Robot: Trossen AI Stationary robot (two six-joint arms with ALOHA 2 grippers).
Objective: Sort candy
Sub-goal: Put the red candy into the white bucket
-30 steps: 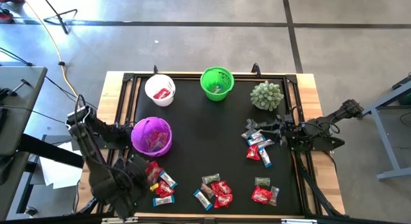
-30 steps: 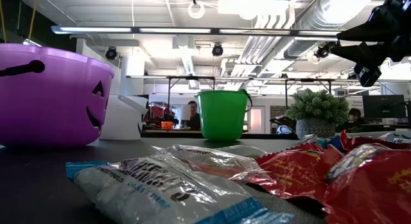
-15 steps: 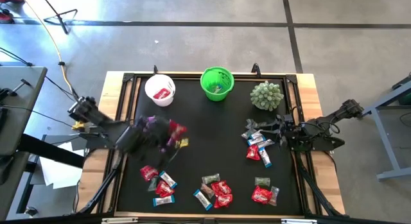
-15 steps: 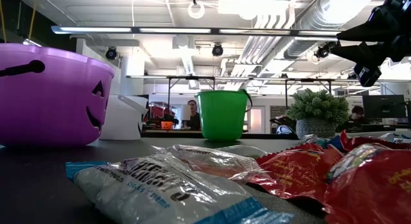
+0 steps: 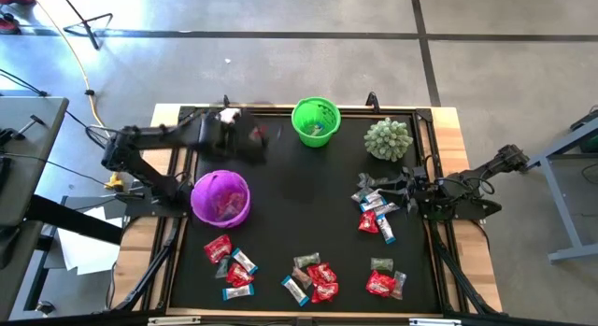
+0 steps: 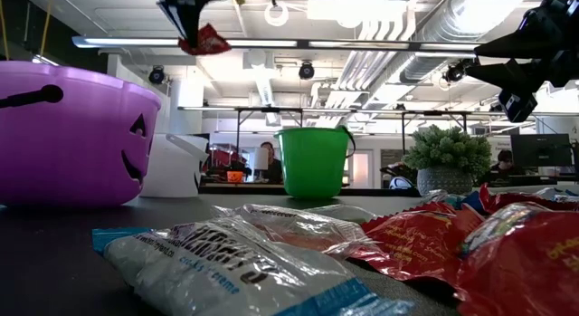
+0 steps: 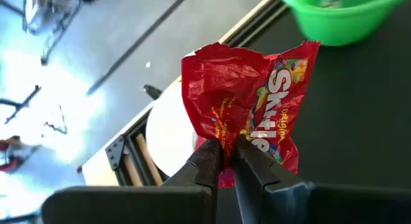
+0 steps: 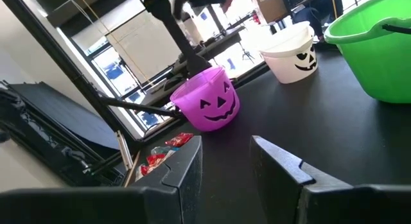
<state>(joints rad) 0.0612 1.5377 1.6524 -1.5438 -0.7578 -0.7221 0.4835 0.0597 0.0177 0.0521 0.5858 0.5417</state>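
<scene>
Black tabletop holds a purple bucket [image 5: 220, 197] containing red candy [image 5: 222, 206].

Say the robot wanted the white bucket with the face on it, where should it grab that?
Probably by the top rim, coming straight down from above. The white bucket stands upright with its mouth open upward, so one finger could slip inside the thin wall and one outside. Its sides are wide and smooth, likely too broad to pinch. The purple bucket beside it leaves room overhead.

- I work in an open lab or workshop hall: exposed ceiling ducts [image 6: 434, 35] and strip lights [image 6: 271, 43].
- Polished concrete floor [image 5: 280, 74], desks and monitors [image 6: 540, 149] behind my table [image 5: 448, 116].
</scene>
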